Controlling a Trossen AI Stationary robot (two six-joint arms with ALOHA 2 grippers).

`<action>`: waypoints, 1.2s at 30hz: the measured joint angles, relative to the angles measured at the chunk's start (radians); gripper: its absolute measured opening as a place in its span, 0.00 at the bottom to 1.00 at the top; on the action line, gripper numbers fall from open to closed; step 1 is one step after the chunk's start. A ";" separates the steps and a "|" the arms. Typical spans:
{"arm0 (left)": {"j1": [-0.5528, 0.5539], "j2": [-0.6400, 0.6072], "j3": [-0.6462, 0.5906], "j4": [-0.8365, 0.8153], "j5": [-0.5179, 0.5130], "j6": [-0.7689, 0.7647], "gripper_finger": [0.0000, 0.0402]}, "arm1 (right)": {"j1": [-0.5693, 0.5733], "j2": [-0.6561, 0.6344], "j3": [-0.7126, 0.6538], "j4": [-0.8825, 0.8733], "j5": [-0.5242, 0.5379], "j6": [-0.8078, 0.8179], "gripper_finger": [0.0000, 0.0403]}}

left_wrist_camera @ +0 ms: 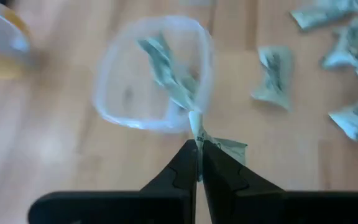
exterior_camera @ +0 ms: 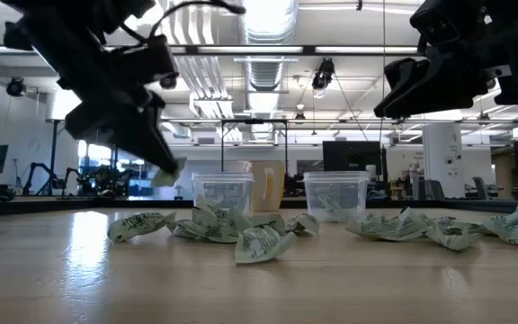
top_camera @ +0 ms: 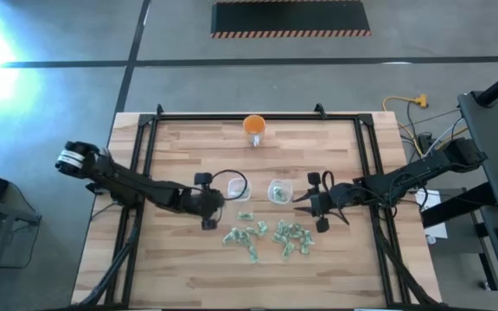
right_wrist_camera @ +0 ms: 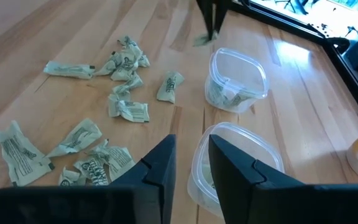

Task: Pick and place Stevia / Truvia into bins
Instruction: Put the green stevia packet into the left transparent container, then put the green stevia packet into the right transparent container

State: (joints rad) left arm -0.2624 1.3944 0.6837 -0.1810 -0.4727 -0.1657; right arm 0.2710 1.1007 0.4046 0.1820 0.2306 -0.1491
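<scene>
From above, the left gripper [top_camera: 217,200] hung beside the left bin [top_camera: 234,187], and the right gripper [top_camera: 308,204] hung beside the right bin [top_camera: 279,191]. Loose sachets [top_camera: 271,237] lay scattered nearer the front edge of the table [top_camera: 180,268]; an orange cup [top_camera: 254,127] stood well apart at the back.

At table height, crumpled sachets [exterior_camera: 241,232] partly screened both clear bins [exterior_camera: 222,193].

The left wrist view showed that arm's fingers [left_wrist_camera: 182,171] pressed together on one sachet [left_wrist_camera: 219,144], just beside the left bin's rim, with another sachet lying inside the bin.

The right wrist view showed its fingers [right_wrist_camera: 157,165] parted with nothing between them, over the near bin [right_wrist_camera: 244,155].
</scene>
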 joint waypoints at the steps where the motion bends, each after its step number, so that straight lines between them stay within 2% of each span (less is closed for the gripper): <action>1: -0.002 -0.015 0.001 0.002 -0.027 0.012 0.00 | 0.000 0.000 0.000 0.000 0.000 0.000 0.21; 5: -0.001 -0.063 0.006 0.028 -0.113 0.054 0.00 | 0.000 0.000 0.000 0.001 0.003 -0.004 0.20; 7: 0.007 -0.069 0.002 0.100 -0.130 0.119 0.00 | 0.000 0.000 0.000 0.003 0.004 -0.008 0.20; 10: 0.022 -0.055 0.000 0.232 -0.132 0.231 0.00 | -0.001 0.000 0.000 0.009 0.005 -0.008 0.19; 14: 0.049 -0.002 0.005 0.324 -0.128 0.332 0.00 | -0.001 0.000 0.000 0.009 0.005 -0.008 0.18; 21: 0.090 0.078 0.003 0.328 -0.124 0.336 0.02 | -0.001 0.000 0.000 0.008 0.005 -0.008 0.18; 36: 0.091 0.076 0.010 0.331 -0.121 0.329 0.31 | 0.000 0.000 0.000 -0.019 -0.008 0.035 0.18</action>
State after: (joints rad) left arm -0.1710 1.4706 0.6933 0.1496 -0.5941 0.1631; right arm 0.2707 1.1007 0.4046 0.1626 0.2228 -0.1139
